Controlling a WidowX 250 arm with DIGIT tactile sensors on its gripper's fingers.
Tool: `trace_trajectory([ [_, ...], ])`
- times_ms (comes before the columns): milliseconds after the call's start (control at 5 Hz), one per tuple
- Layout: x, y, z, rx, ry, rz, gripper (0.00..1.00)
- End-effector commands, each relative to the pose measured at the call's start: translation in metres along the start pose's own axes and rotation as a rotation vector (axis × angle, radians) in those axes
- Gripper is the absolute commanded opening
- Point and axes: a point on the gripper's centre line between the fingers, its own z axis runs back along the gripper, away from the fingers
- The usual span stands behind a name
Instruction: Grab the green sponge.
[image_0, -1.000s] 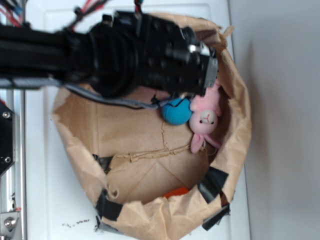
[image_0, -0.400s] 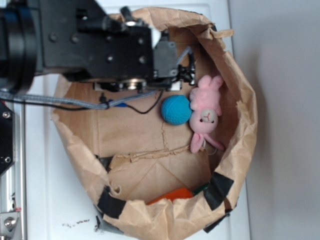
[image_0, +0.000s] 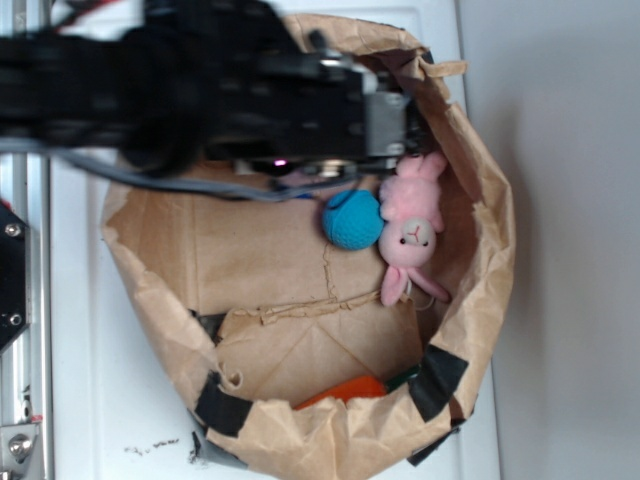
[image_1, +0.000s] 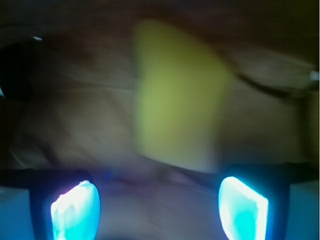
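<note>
Our fingers (image_1: 243, 207) show in the wrist view as two glowing blue pads at about 7 and 5 o'clock of the frame, standing wide apart with nothing between them. The gripper (image_1: 159, 206) is spread and empty. The green sponge (image_1: 177, 97) lies ahead of it, filling the middle of the wrist view from about 12 o'clock down toward the centre, on the brown paper floor of the bag (image_0: 480, 300). In the exterior view we cannot see the sponge at all; the black arm (image_0: 200, 95) covers the bag's upper part, where it most likely sits.

We judge the sponge to be light and soft, a foam block that will squash under the pads rather than slip, and not fragile. We would close across its narrower span, with the pads on its two long flanks near the middle, so the wedge does not squeeze out toward its thin end. The paper floor beneath may crumple and get pinched with it.

The picture is blurred, yet the sponge reads as a yellow-green wedge, broader at the bottom, tapering upward to the left. We cannot make out a scouring layer.

Around 3 o'clock of the bag lie a blue ball (image_0: 351, 219) and a pink bunny (image_0: 412, 225), touching each other.
</note>
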Motion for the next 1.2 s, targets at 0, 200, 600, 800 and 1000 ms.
trace_trajectory([
  [0, 0.022, 0.000, -0.011, -0.112, -0.065, 0.007, 1.00],
  [200, 0.018, -0.005, -0.008, -0.106, -0.068, 0.020, 0.97],
  [600, 0.022, 0.004, 0.023, -0.055, -0.036, -0.006, 1.00],
  [800, 0.028, 0.020, 0.046, -0.001, -0.035, -0.022, 1.00],
  [1000, 0.037, 0.027, 0.047, -0.004, -0.051, -0.003, 1.00],
])
